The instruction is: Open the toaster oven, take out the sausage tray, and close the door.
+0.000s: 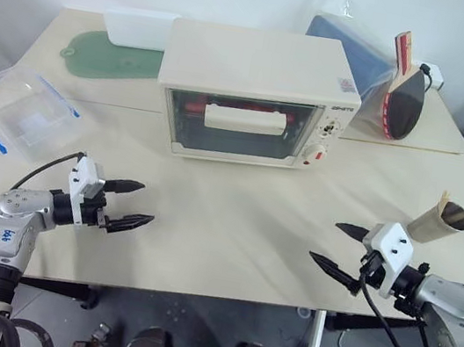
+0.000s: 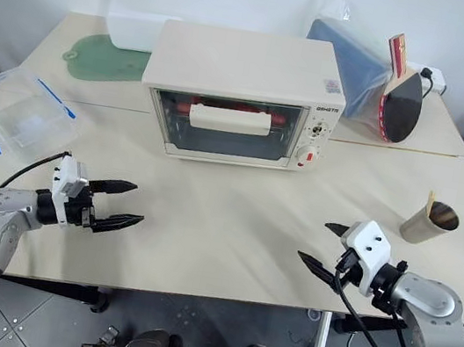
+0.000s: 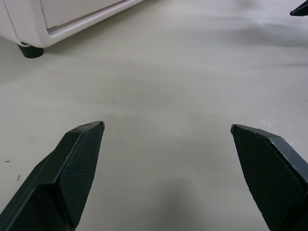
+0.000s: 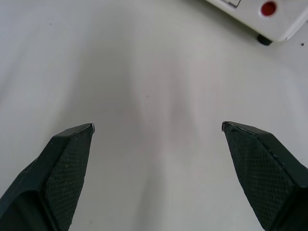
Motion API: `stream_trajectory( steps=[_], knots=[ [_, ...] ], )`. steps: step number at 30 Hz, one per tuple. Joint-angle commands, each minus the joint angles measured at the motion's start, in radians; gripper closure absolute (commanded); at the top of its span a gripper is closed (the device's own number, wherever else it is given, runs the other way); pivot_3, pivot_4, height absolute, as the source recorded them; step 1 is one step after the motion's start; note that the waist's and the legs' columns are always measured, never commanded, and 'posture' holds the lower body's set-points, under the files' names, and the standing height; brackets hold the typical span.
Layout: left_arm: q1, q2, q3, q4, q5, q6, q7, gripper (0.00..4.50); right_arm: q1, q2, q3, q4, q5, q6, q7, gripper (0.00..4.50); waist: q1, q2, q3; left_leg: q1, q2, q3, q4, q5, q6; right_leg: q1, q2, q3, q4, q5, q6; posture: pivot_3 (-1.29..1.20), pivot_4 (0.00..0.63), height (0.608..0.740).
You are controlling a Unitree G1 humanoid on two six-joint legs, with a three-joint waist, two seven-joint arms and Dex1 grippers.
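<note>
Nearest: left gripper point(image 1: 140, 203) and right gripper point(image 1: 333, 247) hover over the near edge of the table point(image 1: 232, 227), 1 at each side, both angled inward. Each has its 2 black, cross-hatched, wedge-shaped fingers spread wide, nothing between them.

Table surface is matte, pale cream and smooth.

Beyond and between the grippers, well apart from both, stands the toaster oven point(image 1: 258, 71): cream box with rounded edges. The door point(image 1: 240, 126) is shut, clear glass in a cream frame, with a broad cream bar handle point(image 1: 244, 120). The sausage tray point(image 1: 198, 108) is inside behind the glass; red sausages partly visible past the handle.

Left side: clear plastic blue-edged container point(image 1: 20, 110). Right side: metal cup point(image 1: 439, 222).
</note>
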Motion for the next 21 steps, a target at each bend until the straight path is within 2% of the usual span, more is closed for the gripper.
stream_trajectory(
  steps=[1,2,6,11,13,15,21],
  knots=[
    [-0.029,-0.006,0.013,0.001,0.004,-0.087,-0.010,0.00,-0.011,-0.022,-0.016,-0.054,0.009,0.008,-0.001,0.05,0.000,0.000,0.000,0.000,0.000,0.000,0.000,0.000,0.000,0.000,0.000,0.000,0.000,0.000,0.000,0.00,0.150,0.740],
    [-0.035,-0.008,0.011,0.016,0.015,-0.115,-0.010,0.00,-0.014,-0.021,-0.013,-0.060,0.010,0.013,-0.002,0.05,0.001,0.000,0.000,0.000,0.000,0.000,0.000,0.000,0.000,0.000,0.000,0.000,0.000,0.000,0.000,0.00,0.150,0.740],
    [-0.051,-0.014,0.039,-0.014,-0.014,-0.023,0.079,0.00,-0.051,-0.019,-0.004,-0.121,0.037,0.089,-0.021,0.05,0.001,0.000,0.000,0.000,0.000,0.000,0.000,0.000,0.000,0.000,0.000,0.000,0.000,0.000,0.000,0.00,0.150,0.740],
    [-0.067,-0.017,0.070,-0.039,-0.064,0.039,0.107,0.00,-0.169,-0.006,0.006,-0.203,0.125,0.236,-0.043,0.05,-0.002,0.000,0.000,0.000,0.001,0.000,0.000,0.000,0.000,-0.001,0.000,-0.001,0.001,0.000,0.000,0.00,0.150,0.740],
    [-0.090,-0.011,0.083,-0.043,-0.091,0.062,0.103,0.00,-0.312,0.002,0.070,-0.210,0.182,0.391,-0.060,0.05,-0.004,0.000,0.000,0.000,0.001,0.000,0.001,0.000,0.000,-0.001,0.000,-0.001,0.002,0.000,0.000,0.00,0.150,0.740],
    [-0.109,-0.012,0.092,-0.033,-0.108,0.061,0.088,0.00,-0.414,0.019,0.121,-0.191,0.197,0.456,-0.069,0.05,-0.004,0.000,0.000,0.000,0.001,0.001,0.002,0.000,0.000,-0.003,0.000,-0.001,0.004,0.000,0.000,0.00,0.150,0.740],
    [-0.122,-0.020,0.124,-0.022,-0.142,0.011,0.031,0.00,-0.677,0.114,0.225,0.001,0.162,0.413,-0.038,0.05,-0.003,0.000,0.000,-0.003,0.001,0.005,0.001,0.000,0.000,-0.008,-0.002,-0.004,0.005,0.000,-0.001,0.00,0.150,0.740]
  ],
)
